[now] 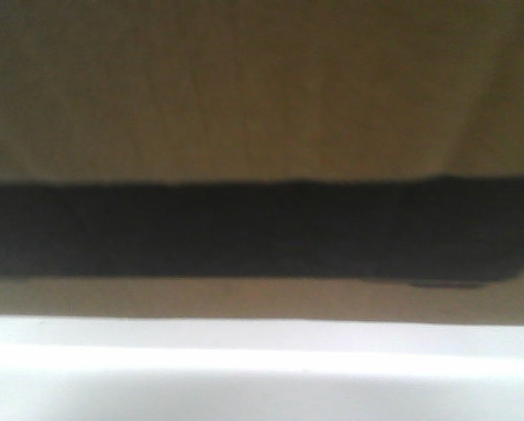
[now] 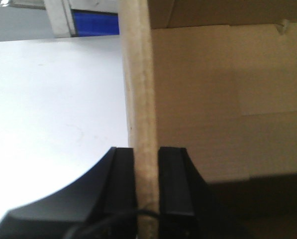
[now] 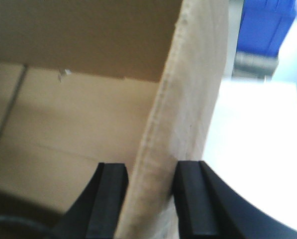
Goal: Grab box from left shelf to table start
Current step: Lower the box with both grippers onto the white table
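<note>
The brown cardboard box [image 1: 262, 88] fills the front view, with a wide black band printed across its side, just above the white table [image 1: 262, 368]. In the left wrist view my left gripper [image 2: 147, 164] is shut on the box's upright left wall [image 2: 138, 74], with the open inside of the box [image 2: 228, 99] to the right. In the right wrist view my right gripper [image 3: 149, 172] pinches the box's right wall [image 3: 188, 99], one finger inside the box and one outside. The left shelf is out of view.
White table surface lies outside the box on both sides [image 2: 53, 109] [image 3: 257, 134]. Beyond the table's far edge stand a blue plastic bin [image 3: 265, 25] on a blurred grey rail [image 3: 252, 63], and a pale post [image 2: 58, 17] beside another blue patch [image 2: 96, 22].
</note>
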Tool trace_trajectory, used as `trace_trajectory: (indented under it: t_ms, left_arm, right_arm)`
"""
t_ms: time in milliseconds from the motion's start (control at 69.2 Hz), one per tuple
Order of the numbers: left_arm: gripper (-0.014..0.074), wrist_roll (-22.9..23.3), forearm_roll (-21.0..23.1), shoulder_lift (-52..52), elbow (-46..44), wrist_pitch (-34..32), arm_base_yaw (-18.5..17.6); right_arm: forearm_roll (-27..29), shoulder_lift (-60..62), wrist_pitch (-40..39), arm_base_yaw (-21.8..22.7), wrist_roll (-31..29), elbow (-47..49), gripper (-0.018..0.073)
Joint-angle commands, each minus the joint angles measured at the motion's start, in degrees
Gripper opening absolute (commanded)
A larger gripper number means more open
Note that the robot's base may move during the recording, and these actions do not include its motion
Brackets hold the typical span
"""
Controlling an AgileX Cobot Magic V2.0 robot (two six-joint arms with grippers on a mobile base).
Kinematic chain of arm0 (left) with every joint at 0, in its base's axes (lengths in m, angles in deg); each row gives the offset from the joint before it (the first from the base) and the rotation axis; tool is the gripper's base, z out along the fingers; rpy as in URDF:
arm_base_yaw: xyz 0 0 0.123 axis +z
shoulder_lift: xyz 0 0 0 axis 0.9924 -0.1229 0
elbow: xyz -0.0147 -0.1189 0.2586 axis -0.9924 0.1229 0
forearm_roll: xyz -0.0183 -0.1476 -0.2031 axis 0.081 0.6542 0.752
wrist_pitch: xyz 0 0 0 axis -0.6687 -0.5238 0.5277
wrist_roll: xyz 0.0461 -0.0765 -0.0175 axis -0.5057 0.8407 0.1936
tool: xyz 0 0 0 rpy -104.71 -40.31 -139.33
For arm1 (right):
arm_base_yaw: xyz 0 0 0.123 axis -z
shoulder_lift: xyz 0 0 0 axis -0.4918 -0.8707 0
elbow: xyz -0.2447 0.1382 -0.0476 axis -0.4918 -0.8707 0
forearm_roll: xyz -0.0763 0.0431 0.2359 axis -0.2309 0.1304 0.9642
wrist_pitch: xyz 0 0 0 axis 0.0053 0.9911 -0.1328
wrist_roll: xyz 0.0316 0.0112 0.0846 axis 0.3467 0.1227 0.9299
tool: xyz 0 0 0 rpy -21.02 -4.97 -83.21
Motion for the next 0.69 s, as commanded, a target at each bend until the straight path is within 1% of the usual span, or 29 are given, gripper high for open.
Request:
trace_trajectory:
  t_ms: [0, 130, 246, 376, 491, 679]
  left_arm:
    - [-0.0099, 1.08, -5.93, -7.8, -6.36, -7.77, 0.19]
    - [-0.0099, 1.71, -6.38, -17.26, -10.99, -7.31, 0.19]
    - [-0.0099, 5.51, -6.38, -24.52, -12.64, -6.95, 0.19]
    - [-0.0099, 7.35, -6.27, -30.68, -12.64, -6.38, 0.19]
    - [-0.0099, 8.61, -5.85, -35.05, -12.64, -5.92, 0.19]
    - [-0.0099, 8.59, -5.85, -40.0, -12.64, -5.93, 0.19]
  right_arm:
    - [-0.64, -7.58, -6.1, -0.06, -0.46, 3.93, 0.006]
    - [-0.64, -16.73, -4.75, -0.06, -0.46, 5.5, 0.006]
    - [-0.74, -23.98, -4.75, -0.06, -1.04, 5.5, 0.006]
    - [-0.81, -29.32, -5.85, -0.06, -3.05, 5.5, 0.006]
    - [-0.81, -33.0, -7.04, -0.06, -3.31, 5.5, 0.006]
    - [-0.87, -35.74, -7.54, -0.06, -3.35, 5.5, 0.006]
